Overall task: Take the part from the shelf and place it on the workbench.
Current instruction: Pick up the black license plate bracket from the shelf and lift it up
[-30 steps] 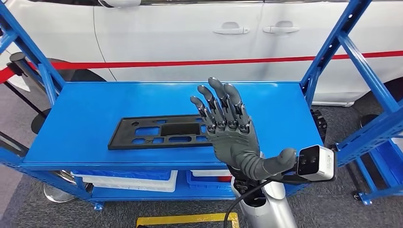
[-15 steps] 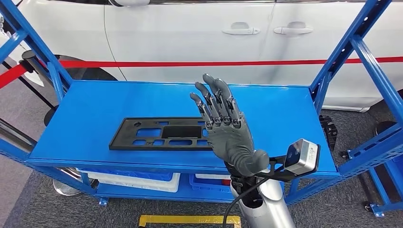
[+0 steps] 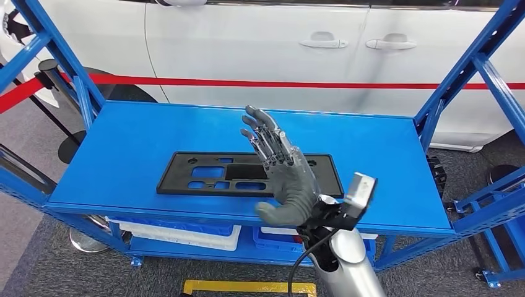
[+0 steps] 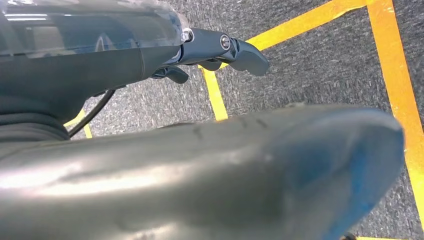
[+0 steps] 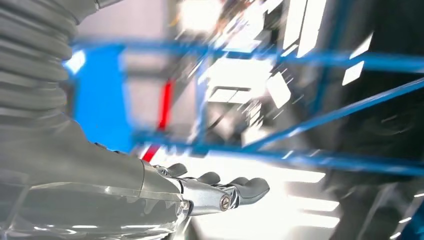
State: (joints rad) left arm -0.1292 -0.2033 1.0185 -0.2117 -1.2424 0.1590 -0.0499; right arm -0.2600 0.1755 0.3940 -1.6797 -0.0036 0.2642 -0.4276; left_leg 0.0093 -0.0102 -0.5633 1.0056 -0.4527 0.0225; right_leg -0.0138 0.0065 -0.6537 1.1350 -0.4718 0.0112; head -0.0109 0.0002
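Observation:
The part (image 3: 176, 176) is a flat black plate with several cutouts, lying on the blue shelf top (image 3: 124, 148) near its front edge. My right hand (image 3: 285, 176) hovers above the plate's middle, fingers stretched out and apart, thumb low toward the shelf's front edge, holding nothing. It hides the plate's centre. The blurred right wrist view has that hand (image 5: 210, 190) in front of blue shelf frame bars. My left hand (image 4: 220, 50) hangs over the grey floor with nothing in it, fingers loosely extended.
Blue uprights (image 3: 458, 80) flank the shelf on both sides. A white car (image 3: 247, 49) with a red barrier belt in front stands right behind it. White and blue bins (image 3: 179, 232) sit on the lower level. Yellow tape (image 3: 247, 286) marks the floor in front.
The view has shifted a little. My right hand has turned at the wrist, the thumb swinging from the right side to underneath, and it has sunk slightly toward the plate. The plate lies still.

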